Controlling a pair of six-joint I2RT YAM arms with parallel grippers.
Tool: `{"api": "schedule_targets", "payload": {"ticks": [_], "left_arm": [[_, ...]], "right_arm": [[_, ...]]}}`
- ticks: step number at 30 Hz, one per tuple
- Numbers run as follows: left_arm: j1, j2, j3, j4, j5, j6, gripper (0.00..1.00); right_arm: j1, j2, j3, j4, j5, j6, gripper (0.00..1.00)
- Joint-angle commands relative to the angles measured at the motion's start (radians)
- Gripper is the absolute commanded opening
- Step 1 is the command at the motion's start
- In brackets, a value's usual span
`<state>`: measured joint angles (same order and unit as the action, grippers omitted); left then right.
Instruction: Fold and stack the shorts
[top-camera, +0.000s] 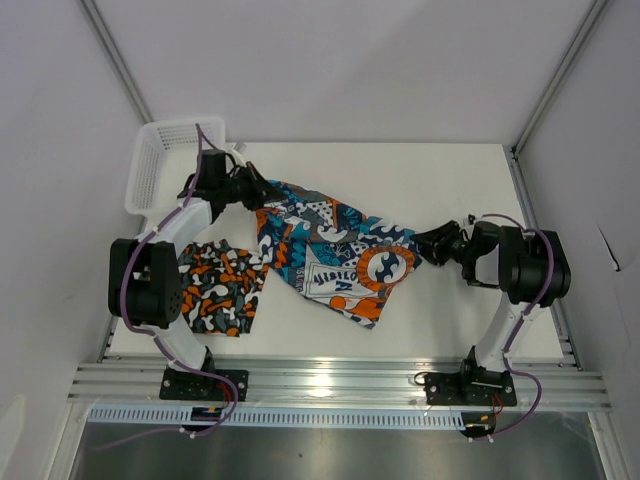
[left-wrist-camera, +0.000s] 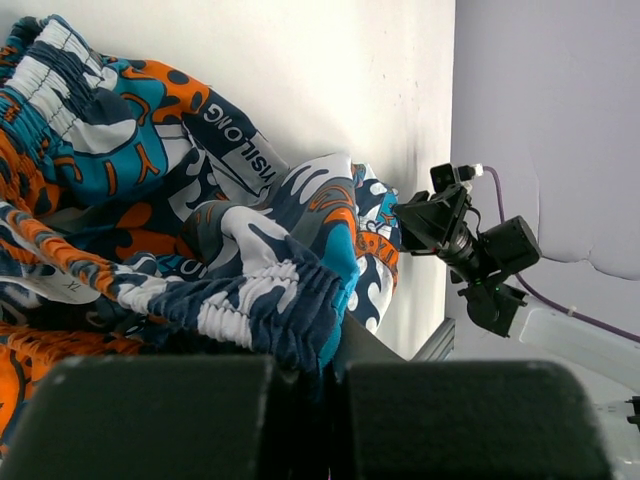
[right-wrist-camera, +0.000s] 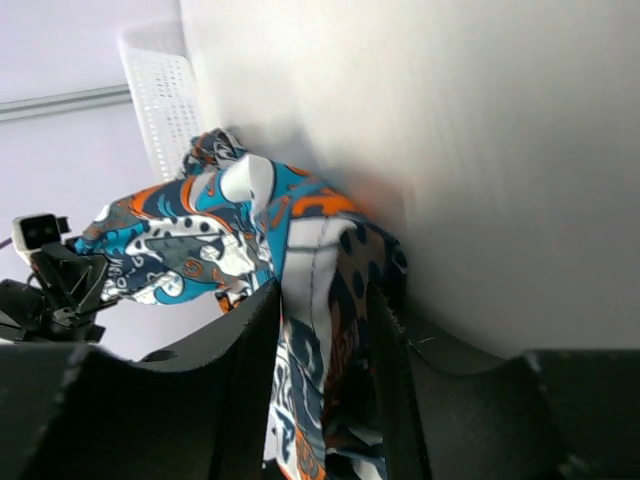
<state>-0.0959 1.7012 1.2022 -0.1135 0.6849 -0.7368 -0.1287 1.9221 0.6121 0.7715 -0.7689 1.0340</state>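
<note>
The teal-blue, orange and white graphic shorts (top-camera: 335, 250) hang stretched between my two grippers over the middle of the table. My left gripper (top-camera: 250, 190) is shut on the elastic waistband (left-wrist-camera: 270, 300) at the far left end. My right gripper (top-camera: 428, 245) is closing on a fold of the same shorts (right-wrist-camera: 325, 300) at the right end. The orange-black-grey-white camouflage shorts (top-camera: 220, 285) lie folded flat on the table at the near left, beside the left arm.
A white mesh basket (top-camera: 160, 160) stands at the far left corner, also in the right wrist view (right-wrist-camera: 160, 95). The table's near edge has an aluminium rail (top-camera: 340, 380). Grey walls close in both sides.
</note>
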Motion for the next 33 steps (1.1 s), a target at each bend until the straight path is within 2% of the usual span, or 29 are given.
{"api": "schedule_targets", "payload": {"ticks": [1, 5, 8, 9, 11, 12, 15, 23, 28, 30, 33], "left_arm": [[0.015, -0.028, 0.002, 0.043, 0.019, -0.015, 0.00], [0.016, -0.023, 0.008, 0.046, 0.019, -0.013, 0.00], [0.016, -0.020, 0.008, 0.046, 0.021, -0.013, 0.00], [0.016, -0.018, 0.010, 0.048, 0.022, -0.013, 0.00], [0.016, -0.017, 0.011, 0.051, 0.024, -0.015, 0.00], [0.018, -0.018, 0.011, 0.054, 0.027, -0.016, 0.00], [0.016, -0.021, 0.005, 0.077, 0.034, -0.033, 0.00], [0.016, -0.046, 0.028, 0.107, 0.068, -0.101, 0.00], [0.025, -0.084, 0.089, 0.141, 0.074, -0.174, 0.00], [0.030, -0.097, 0.102, 0.158, 0.076, -0.203, 0.00], [0.030, -0.133, 0.131, 0.195, 0.077, -0.272, 0.00]], "right_arm": [[-0.005, 0.015, 0.046, 0.155, -0.027, 0.066, 0.42], [-0.003, 0.020, 0.074, 0.149, -0.026, 0.067, 0.40], [-0.002, 0.037, 0.098, 0.147, -0.029, 0.077, 0.33], [0.000, 0.040, 0.101, 0.149, -0.030, 0.080, 0.26], [0.000, 0.049, 0.106, 0.155, -0.035, 0.081, 0.21], [0.000, 0.049, 0.107, 0.160, -0.041, 0.083, 0.10], [0.001, 0.034, 0.107, 0.147, -0.053, 0.081, 0.00], [0.031, -0.058, 0.202, -0.047, -0.127, -0.003, 0.00], [0.023, -0.213, 0.258, -0.187, -0.141, -0.032, 0.00], [0.023, -0.288, 0.325, -0.324, -0.116, -0.101, 0.00], [0.023, -0.349, 0.435, -0.411, -0.138, -0.127, 0.00]]}}
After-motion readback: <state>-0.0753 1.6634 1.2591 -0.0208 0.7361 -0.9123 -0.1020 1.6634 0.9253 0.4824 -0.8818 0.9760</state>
